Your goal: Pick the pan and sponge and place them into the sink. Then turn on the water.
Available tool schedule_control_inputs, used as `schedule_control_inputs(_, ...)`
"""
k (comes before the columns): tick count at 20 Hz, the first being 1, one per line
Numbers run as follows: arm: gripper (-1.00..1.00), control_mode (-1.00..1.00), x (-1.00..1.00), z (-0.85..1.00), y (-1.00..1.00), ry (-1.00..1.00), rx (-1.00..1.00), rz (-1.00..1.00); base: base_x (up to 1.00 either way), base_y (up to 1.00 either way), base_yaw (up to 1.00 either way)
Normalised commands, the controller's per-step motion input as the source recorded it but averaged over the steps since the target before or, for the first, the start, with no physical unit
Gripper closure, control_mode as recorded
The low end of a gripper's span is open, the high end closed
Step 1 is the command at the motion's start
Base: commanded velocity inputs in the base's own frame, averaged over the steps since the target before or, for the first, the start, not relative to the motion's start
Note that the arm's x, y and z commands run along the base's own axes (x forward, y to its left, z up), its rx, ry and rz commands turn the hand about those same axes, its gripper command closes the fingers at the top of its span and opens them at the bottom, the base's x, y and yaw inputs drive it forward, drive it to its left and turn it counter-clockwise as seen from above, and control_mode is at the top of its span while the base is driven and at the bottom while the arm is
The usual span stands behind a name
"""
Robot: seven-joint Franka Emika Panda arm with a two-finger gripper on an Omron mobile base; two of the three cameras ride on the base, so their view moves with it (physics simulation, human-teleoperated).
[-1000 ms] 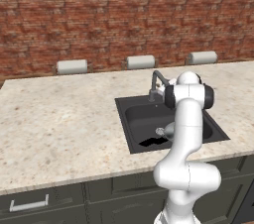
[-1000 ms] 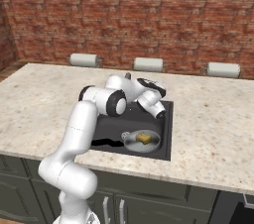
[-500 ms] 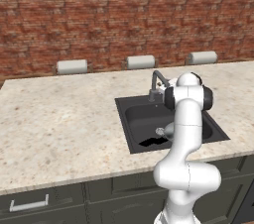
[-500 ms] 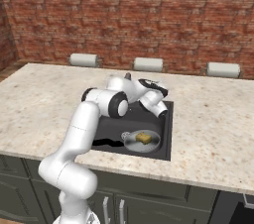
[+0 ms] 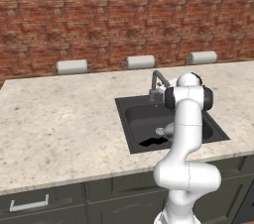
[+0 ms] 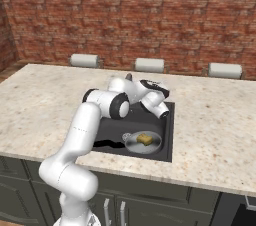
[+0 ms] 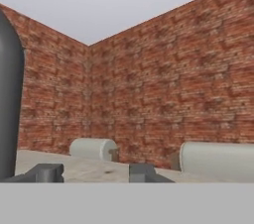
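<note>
The pan [image 6: 143, 142] lies in the sink [image 6: 167, 137] with its black handle running out to the left, and the sponge [image 6: 145, 139] rests inside it. What remains, I judge, is the water. The faucet [image 5: 158, 82] rises just left of the fingers [image 7: 48, 172], its grey column close beside them. They stand moderately apart and hold nothing.
</note>
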Motion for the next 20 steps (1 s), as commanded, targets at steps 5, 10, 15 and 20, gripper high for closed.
schedule_control_inputs(5, 1.0, -1.0, 0.13, -0.17, -0.6, 0.04, 0.04, -0.03, 0.0, 0.0, 0.0)
schedule_control_inputs(10, 1.0, -1.0, 0.19, -0.26, -0.8, 0.09, 0.05, -0.06, 0.0, 0.0, 0.0)
schedule_control_inputs(15, 1.0, -1.0, 0.24, -0.35, -0.74, 0.12, 0.0, -0.08, 0.0, 0.0, 0.0)
schedule_control_inputs(20, 1.0, -1.0, 0.13, -0.4, -0.85, 0.08, 0.01, -0.05, 0.0, 0.0, 0.0)
